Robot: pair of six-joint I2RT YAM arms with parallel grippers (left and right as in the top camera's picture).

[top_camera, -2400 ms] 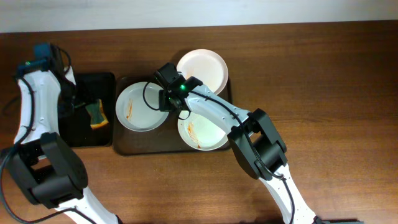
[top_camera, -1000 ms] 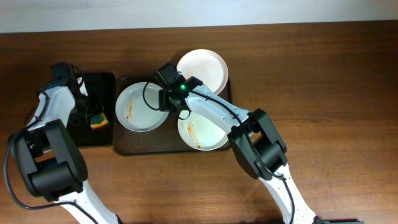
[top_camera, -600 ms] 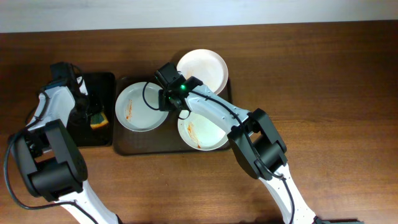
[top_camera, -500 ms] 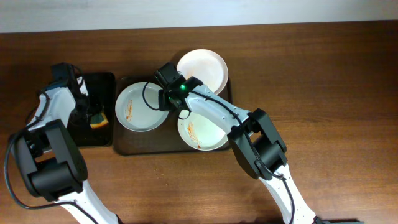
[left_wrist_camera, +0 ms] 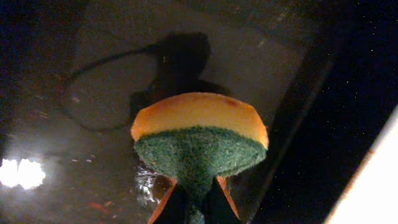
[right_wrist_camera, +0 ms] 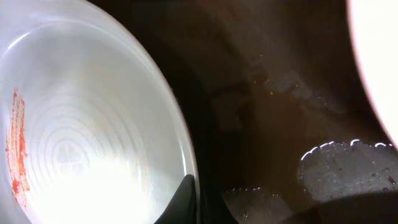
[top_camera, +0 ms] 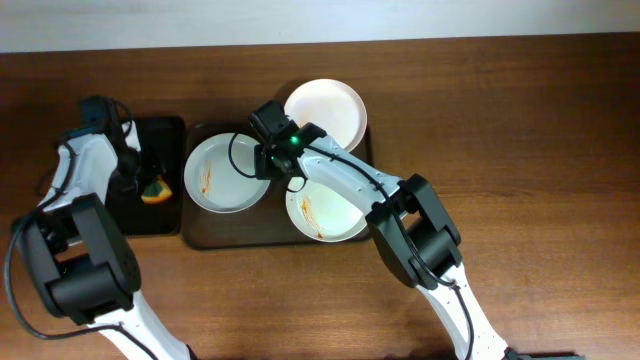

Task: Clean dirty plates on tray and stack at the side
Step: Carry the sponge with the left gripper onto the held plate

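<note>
Three white plates lie on the dark tray (top_camera: pixel 235 236). The left plate (top_camera: pixel 222 175) and the near-right plate (top_camera: pixel 330 212) carry orange-red smears; the far plate (top_camera: pixel 325 112) looks clean. My right gripper (top_camera: pixel 268 162) is shut on the left plate's right rim. In the right wrist view its fingertips (right_wrist_camera: pixel 185 198) pinch the rim of that plate (right_wrist_camera: pixel 81 124). My left gripper (top_camera: pixel 140 180) is over the small black tray, shut on a yellow-and-green sponge (top_camera: pixel 153 188). The left wrist view has the sponge (left_wrist_camera: pixel 199 140) squeezed between the fingers (left_wrist_camera: pixel 177 208), held a little above the wet tray floor.
The small black tray (top_camera: pixel 150 218) sits left of the big tray, its floor wet (left_wrist_camera: pixel 81 93). The far plate's edge (right_wrist_camera: pixel 380 62) shows at the right of the right wrist view. Bare wooden table (top_camera: pixel 520 150) lies all around.
My left gripper has shut on the sponge, and the sponge has shifted slightly left and up. The right arm and the plates have not moved.
</note>
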